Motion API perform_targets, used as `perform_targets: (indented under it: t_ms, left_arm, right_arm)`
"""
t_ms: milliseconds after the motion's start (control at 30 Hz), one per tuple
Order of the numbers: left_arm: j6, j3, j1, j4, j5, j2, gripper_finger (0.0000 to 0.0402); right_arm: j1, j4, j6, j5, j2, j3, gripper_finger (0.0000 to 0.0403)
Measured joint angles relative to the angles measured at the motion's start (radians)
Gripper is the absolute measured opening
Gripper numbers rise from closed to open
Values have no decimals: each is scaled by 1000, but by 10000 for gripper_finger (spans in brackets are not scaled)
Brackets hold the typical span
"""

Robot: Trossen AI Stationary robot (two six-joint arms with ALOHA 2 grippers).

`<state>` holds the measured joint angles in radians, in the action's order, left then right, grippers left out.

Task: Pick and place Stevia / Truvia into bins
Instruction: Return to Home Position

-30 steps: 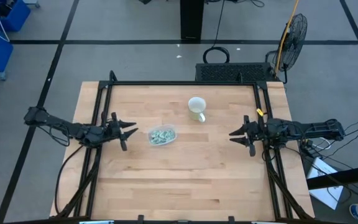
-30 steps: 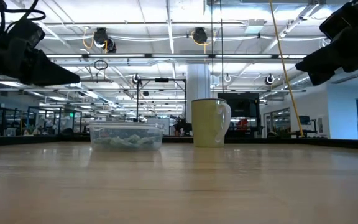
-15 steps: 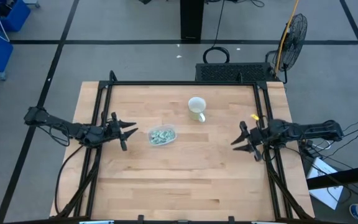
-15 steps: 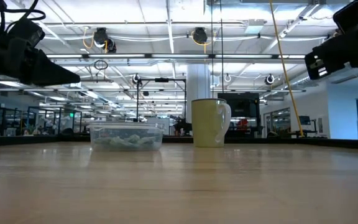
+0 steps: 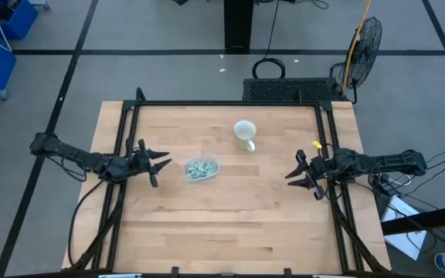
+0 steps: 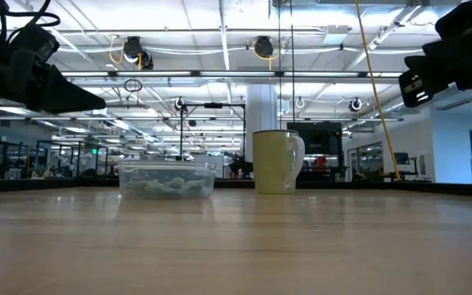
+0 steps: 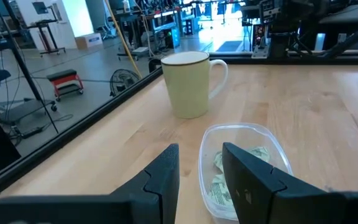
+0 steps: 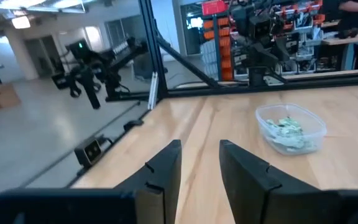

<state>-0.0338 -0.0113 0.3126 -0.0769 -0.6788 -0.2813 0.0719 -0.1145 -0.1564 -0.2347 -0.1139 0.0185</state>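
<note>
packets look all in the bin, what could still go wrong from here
1. The left gripper hangs open right beside the clear bin; a sideways swing might nudge it and spill the packets.
2. The mug stands just beyond the bin, so a pushed bin might knock it.
The right gripper, open, sits far from both, so it looks like less of a worry.

Pale green packets (image 7: pixel 258 153) lie in the clear bin (image 7: pixel 242 127) near the mug (image 7: pixel 188 84).

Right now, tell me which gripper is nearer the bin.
Left. The left gripper hangs close beside the bin; the right gripper is far across the table on its other side.
</note>
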Motion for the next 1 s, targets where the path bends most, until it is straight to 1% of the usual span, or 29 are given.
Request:
perform_targets:
  t_ms: [167,1000]
  left_arm:
    - [0,0,0,0,0,0,129]
    - [0,0,0,-2,0,0,129]
  right_arm:
    - [0,1,-42,-2,0,-1,105]
    - [0,-1,-41,-3,1,-3,105]
